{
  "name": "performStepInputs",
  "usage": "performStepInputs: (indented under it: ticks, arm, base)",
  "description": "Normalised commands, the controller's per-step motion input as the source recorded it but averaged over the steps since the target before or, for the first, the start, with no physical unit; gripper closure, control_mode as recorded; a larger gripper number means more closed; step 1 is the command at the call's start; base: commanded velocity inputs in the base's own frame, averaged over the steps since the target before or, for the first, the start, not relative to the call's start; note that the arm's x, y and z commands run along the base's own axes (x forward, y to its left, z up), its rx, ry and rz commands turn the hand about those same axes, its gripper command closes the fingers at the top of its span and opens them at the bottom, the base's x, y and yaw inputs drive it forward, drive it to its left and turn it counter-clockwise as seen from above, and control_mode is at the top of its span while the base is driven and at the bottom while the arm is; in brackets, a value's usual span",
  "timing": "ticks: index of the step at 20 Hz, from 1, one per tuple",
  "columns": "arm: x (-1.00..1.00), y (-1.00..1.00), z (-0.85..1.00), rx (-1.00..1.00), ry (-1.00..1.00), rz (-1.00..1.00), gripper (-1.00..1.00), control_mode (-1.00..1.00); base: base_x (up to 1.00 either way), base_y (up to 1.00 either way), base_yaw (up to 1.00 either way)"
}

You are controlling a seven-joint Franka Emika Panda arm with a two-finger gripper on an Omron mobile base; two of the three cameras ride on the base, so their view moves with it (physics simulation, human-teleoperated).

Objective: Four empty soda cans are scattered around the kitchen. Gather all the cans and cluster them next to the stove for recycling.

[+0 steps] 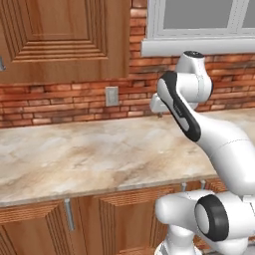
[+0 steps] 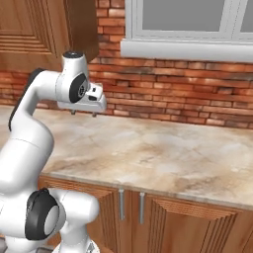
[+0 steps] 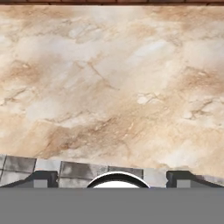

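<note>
My gripper hangs a short way above the marble counter, near the brick back wall, pointing straight down. Its two dark fingertips stand wide apart with nothing between them, so it is open. In the hand view the gripper looks down on bare marble, with a fingertip at each lower corner. From the left base view the hand peeks out from behind my own forearm. The soda cans and the stove are out of view.
A brick wall with a grey outlet backs the counter. A wooden upper cabinet hangs at the left and a window sill at the right. Below are cabinet doors with steel handles. Grey floor tiles show past the counter edge.
</note>
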Motion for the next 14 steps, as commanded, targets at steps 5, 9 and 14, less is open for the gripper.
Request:
performStepInputs:
  ticks: [5, 9, 14]
  arm:
    - [0.0, 0.0, 0.0, 0.0, 0.0, 0.0, -1.0, 1.0]
    - [0.0, 0.0, 0.0, 0.0, 0.0, 0.0, -1.0, 1.0]
    - [0.0, 0.0, 0.0, 0.0, 0.0, 0.0, -1.0, 1.0]
  base:
    - [-0.72, 0.31, 0.12]
    - [-0.7, 0.37, 0.14]
    - [-0.64, 0.41, 0.15]
